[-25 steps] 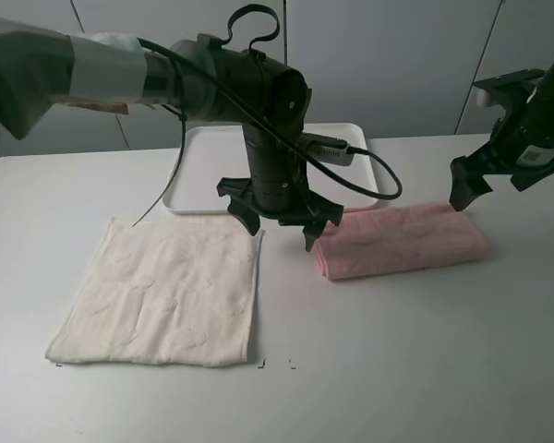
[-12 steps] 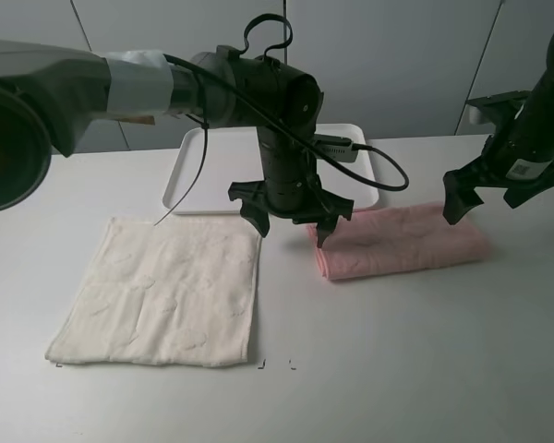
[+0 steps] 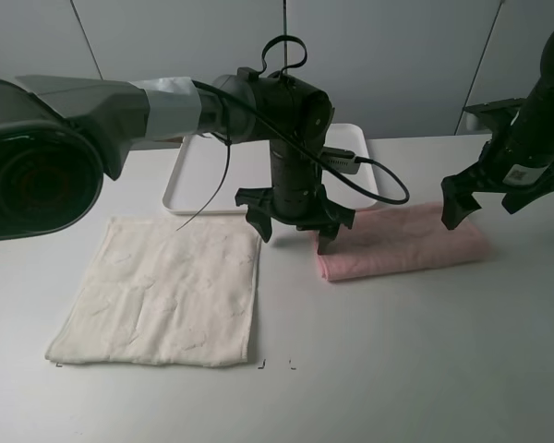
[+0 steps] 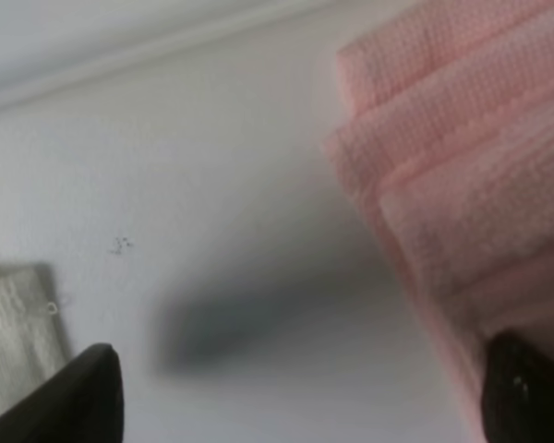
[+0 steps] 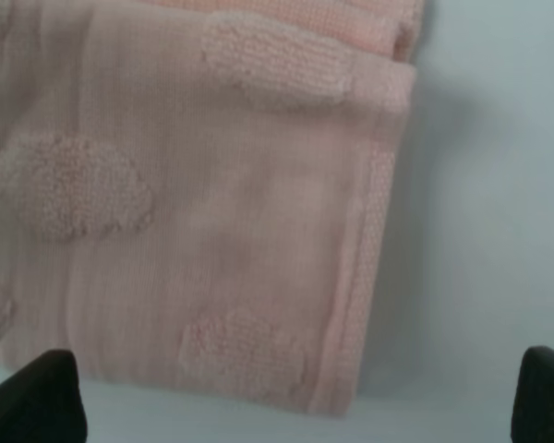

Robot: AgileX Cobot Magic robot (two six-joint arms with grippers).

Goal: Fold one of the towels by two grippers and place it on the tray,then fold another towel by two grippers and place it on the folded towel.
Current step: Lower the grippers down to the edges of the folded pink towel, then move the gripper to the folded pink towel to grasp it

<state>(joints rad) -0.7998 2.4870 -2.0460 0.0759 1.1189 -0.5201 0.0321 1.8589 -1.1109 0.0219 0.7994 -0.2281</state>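
Cream-white terry towel (image 3: 162,291) lies flat on the table's left, with the flat white rectangular plastic tray (image 3: 183,189) behind it. Left gripper (image 3: 294,231) is spread wide and empty at the left end of the folded pale pink terry towel (image 3: 406,242). Right gripper (image 3: 492,201) is equally wide and empty above its right end.

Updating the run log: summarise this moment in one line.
pale pink terry towel: folded, ungrasped | left pincer: open | right pincer: open
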